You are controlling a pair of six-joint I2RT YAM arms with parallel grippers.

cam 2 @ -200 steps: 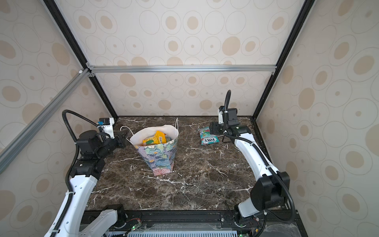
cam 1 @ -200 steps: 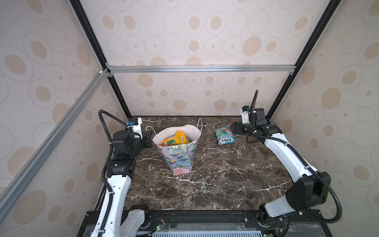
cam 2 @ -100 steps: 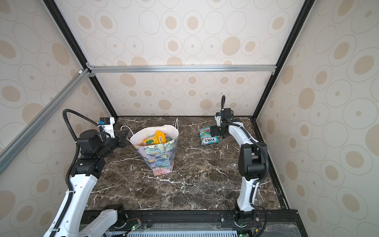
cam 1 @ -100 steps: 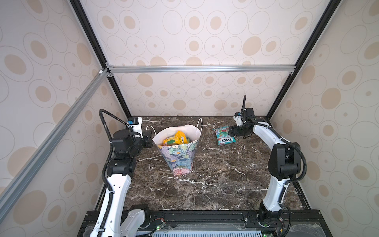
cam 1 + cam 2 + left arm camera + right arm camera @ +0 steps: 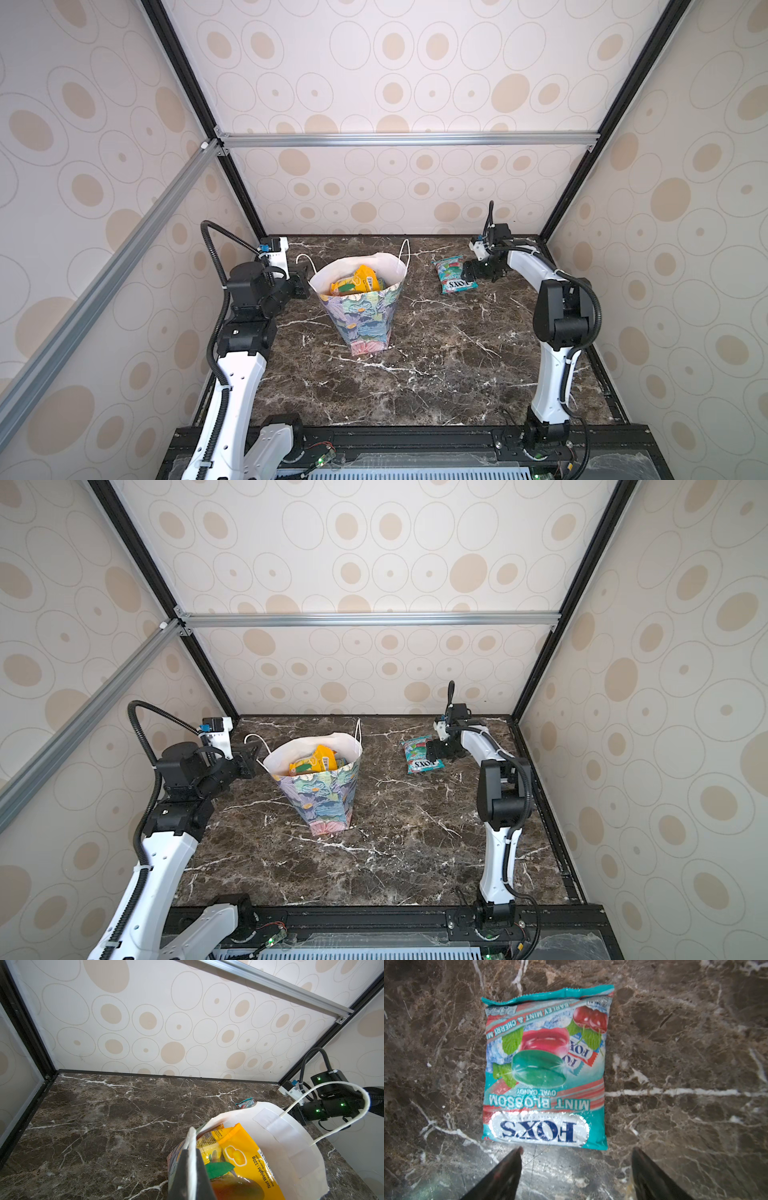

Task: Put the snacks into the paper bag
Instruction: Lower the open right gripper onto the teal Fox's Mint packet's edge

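A flowered paper bag stands open-mouthed left of centre on the marbled tabletop, with a yellow packet showing inside it. The left arm's fingers are clenched on the bag's white cord handle at its left side. Well to the right, near the back wall, a teal Fox's mint packet lies flat on the tabletop, printed face up. The right arm's fingers hang spread apart just beside its logo end, grasping nothing.

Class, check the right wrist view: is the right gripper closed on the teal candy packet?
No: the right gripper is open, with bare table between its tips, and the teal candy packet lies flat beyond them.
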